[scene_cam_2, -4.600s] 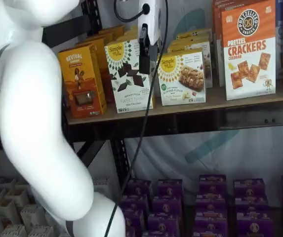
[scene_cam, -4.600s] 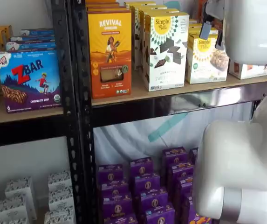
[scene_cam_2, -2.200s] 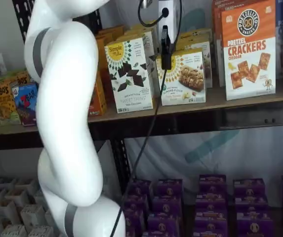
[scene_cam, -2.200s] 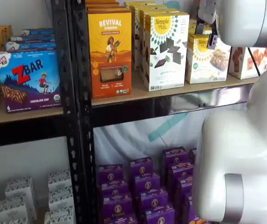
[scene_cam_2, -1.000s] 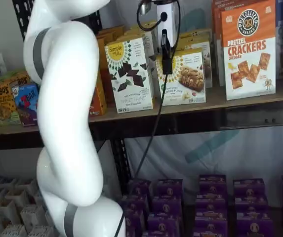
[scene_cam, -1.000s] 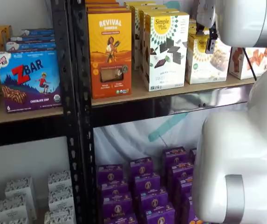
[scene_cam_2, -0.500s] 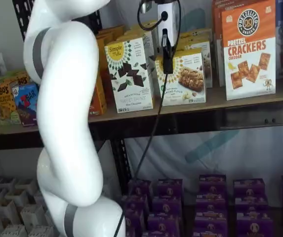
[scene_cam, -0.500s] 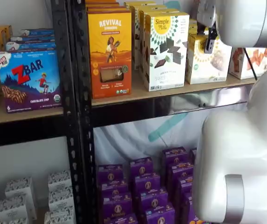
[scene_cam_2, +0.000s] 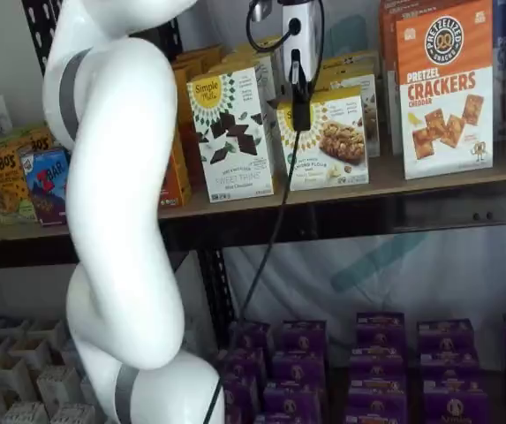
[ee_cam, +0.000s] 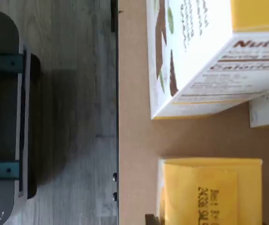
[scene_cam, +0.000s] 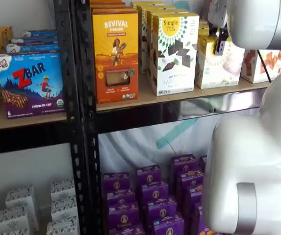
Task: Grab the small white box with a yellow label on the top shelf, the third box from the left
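Whether my gripper [scene_cam_2: 300, 106] has actually clamped I cannot tell; only one black finger shows, side-on. It hangs at the front top edge of the small white box [scene_cam_2: 328, 140], which tilts on the top shelf [scene_cam_2: 429, 175]. I judge this the grasping step; next comes a firm squeeze, then lifting clear.
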`<state>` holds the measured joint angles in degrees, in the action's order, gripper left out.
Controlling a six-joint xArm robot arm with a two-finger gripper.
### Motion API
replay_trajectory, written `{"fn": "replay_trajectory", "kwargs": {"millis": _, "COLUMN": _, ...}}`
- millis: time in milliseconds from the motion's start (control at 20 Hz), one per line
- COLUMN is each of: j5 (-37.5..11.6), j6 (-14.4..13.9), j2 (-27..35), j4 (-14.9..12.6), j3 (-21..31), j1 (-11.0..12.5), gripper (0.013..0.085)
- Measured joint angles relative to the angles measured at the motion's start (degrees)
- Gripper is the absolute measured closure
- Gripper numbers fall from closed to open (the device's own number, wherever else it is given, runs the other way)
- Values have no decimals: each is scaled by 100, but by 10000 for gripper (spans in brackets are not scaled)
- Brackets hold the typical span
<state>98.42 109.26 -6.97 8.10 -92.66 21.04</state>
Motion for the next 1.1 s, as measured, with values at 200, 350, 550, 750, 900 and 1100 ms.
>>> {"fn": "replay_trajectory", "kwargs": {"millis": 200, "j5": 19, "j6": 9, "j2": -8, "j4": 17, "j3": 5, "j1": 14, "gripper": 650}}
{"fn": "replay_trajectory", "kwargs": {"millis": 350, "j5": 16, "j6": 7, "j2": -30, "j4": 19, "j3": 26, "j1": 12, "gripper": 650}}
{"fn": "replay_trajectory", "kwargs": {"millis": 550, "j5": 48, "j6": -8, "j2": -84, "j4": 17, "j3": 67, "j1": -3, "gripper": 650}}
{"fn": "replay_trajectory", "kwargs": {"millis": 750, "j5": 149, "j6": -17, "j2": -144, "j4": 39, "j3": 89, "j1": 1, "gripper": 650}}
{"fn": "replay_trajectory", "kwargs": {"millis": 900, "j5": 223, "j6": -7, "j2": -196, "j4": 50, "j3": 108, "j1": 20, "gripper": 690}}
{"fn": "replay_trajectory", "kwargs": {"millis": 1100, "j5": 361, "j6": 23, "j2": -276, "j4": 10, "j3": 116, "j1": 52, "gripper": 690}}
